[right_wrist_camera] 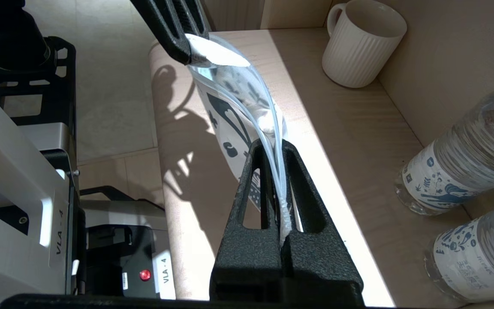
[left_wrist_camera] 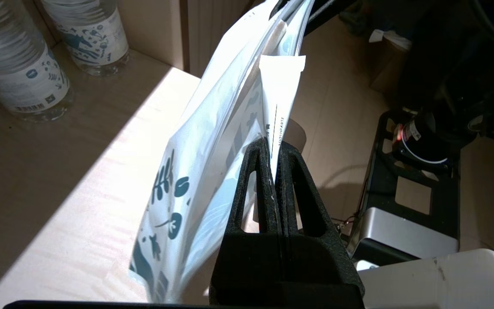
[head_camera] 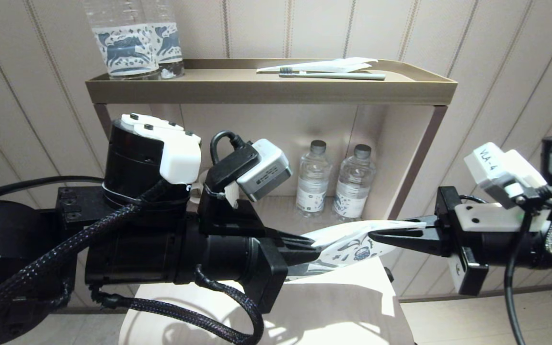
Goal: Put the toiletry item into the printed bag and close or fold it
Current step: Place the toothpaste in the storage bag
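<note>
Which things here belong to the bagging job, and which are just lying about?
In the job:
- printed bag, held in the air between both grippers
- white toothpaste packet, pinched in the left gripper beside the bag
- right gripper, shut on the bag's other end

Lying about:
- toothbrush on the top shelf
- water bottles
- mug

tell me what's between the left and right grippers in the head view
The printed bag spans that stretch in the head view, the left gripper pinching the toothpaste packet and the right gripper pinching the bag.
</note>
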Controlling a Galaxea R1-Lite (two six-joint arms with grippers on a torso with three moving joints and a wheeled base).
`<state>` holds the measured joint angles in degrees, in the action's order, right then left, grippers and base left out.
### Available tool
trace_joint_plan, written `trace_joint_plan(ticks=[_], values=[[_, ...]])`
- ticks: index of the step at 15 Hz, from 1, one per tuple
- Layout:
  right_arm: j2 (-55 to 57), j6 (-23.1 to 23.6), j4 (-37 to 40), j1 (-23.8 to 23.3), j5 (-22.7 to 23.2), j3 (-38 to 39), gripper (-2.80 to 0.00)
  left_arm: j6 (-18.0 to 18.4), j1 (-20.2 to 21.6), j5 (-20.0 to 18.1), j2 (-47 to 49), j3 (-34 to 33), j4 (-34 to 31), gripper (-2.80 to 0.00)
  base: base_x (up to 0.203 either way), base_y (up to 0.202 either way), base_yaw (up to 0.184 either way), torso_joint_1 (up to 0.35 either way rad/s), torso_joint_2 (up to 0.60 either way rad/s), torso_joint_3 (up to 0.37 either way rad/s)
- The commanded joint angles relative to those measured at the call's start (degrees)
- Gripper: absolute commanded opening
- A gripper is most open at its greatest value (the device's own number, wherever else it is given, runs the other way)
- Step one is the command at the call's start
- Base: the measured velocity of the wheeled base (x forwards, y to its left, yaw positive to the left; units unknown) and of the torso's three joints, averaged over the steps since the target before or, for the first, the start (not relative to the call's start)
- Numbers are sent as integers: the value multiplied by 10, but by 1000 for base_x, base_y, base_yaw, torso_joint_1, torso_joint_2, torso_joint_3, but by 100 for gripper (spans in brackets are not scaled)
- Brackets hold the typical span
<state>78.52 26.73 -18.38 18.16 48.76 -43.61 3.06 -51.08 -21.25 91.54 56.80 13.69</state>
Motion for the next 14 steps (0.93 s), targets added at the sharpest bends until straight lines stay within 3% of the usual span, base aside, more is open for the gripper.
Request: trace_joint_plan(ticks=[1, 14], values=[[1, 2, -1, 0, 3, 0, -280, 0, -1, -1, 2, -3, 1, -280, 0, 0, 0, 0, 0, 0], [-6, 2, -1, 10, 4, 5, -280, 22, -6, -1, 47, 17, 3, -280, 0, 0, 0, 0, 0, 0]])
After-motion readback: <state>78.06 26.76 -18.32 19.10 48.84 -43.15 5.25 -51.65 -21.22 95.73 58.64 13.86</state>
